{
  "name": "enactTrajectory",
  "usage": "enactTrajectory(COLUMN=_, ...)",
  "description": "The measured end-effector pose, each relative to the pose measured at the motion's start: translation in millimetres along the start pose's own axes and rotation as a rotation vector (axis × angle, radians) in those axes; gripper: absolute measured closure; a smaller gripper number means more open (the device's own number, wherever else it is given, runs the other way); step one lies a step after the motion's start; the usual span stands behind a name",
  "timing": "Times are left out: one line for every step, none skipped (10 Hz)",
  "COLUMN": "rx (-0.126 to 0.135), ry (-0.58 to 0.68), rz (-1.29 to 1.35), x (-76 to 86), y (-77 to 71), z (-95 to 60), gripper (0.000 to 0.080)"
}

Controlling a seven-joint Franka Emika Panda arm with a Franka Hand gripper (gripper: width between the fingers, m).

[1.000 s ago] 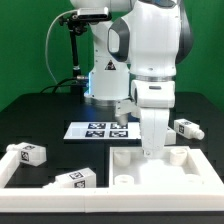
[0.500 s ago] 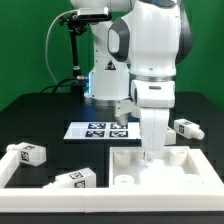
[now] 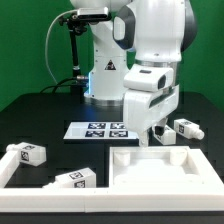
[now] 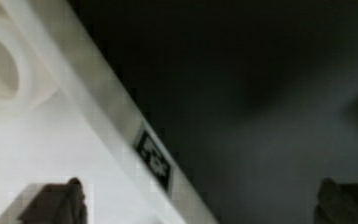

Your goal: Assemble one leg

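Hand (image 3: 152, 136), fingers apart and empty above the panel (image 3: 196, 166) rim, should centre squarely over the nearest leg (image 3: 186, 128) before descending to grip.

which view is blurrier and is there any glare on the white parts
Wrist view: clearly softer, the white panel edge and its tag smeared, the jaws dark smudges. Exterior view: sharp and evenly lit, marker board tags crisp; the arm reads bright white but without hard glare.
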State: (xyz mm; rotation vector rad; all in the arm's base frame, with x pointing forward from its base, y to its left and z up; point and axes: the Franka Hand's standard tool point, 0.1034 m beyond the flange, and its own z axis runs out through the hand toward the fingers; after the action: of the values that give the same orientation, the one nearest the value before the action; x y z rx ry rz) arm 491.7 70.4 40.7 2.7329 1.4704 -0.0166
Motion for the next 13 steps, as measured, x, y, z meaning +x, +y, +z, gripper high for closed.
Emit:
enactTrajectory(rx=0.007, ry=0.009, rz=0.047, x=2.0, y=8.6, z=-6.4, gripper=0.0151)
enactTrajectory(rx=0.009, ry=0.018, rz=0.12, x=3.6, y=9.7, z=-6.8, gripper=0.0151)
enactTrajectory(rx=0.012, ry=0.018, rz=0.166, x=4.2, y=8.7, z=-6.3, gripper=0.0151)
enactTrajectory(rx=0.014, ry=0.019, rz=0.243, x=5.6, y=7.4, z=-6.5, gripper=0.0151)
enactTrajectory(rx=0.021, ry=0.008, rz=0.411, x=11.6, y=-4.1, z=-7.4, gripper=0.0151)
enactTrajectory(rx=0.033, ry=-0.004, rz=0.535, x=18.5, y=-18.6, z=-6.8, gripper=0.0151)
enactTrajectory(rx=0.038, ry=-0.02, rz=0.616, x=25.7, y=-29.9, z=-6.3, gripper=0.0151)
enactTrajectory(rx=0.049, ry=-0.07, rz=0.7, x=30.3, y=-39.7, z=-6.9, gripper=0.0151)
enactTrajectory(rx=0.05, ry=-0.074, rz=0.688, x=34.4, y=-35.7, z=-8.7, gripper=0.0151)
enactTrajectory(rx=0.049, ry=-0.072, rz=0.688, x=33.5, y=-35.5, z=-7.9, gripper=0.0151)
enactTrajectory(rx=0.065, ry=-0.122, rz=0.691, x=28.9, y=-40.3, z=-7.2, gripper=0.0151)
enactTrajectory(rx=0.102, ry=-0.238, rz=0.692, x=22.3, y=-48.0, z=-8.9, gripper=0.0151)
enactTrajectory(rx=0.132, ry=-0.335, rz=0.681, x=23.6, y=-50.3, z=-11.2, gripper=0.0151)
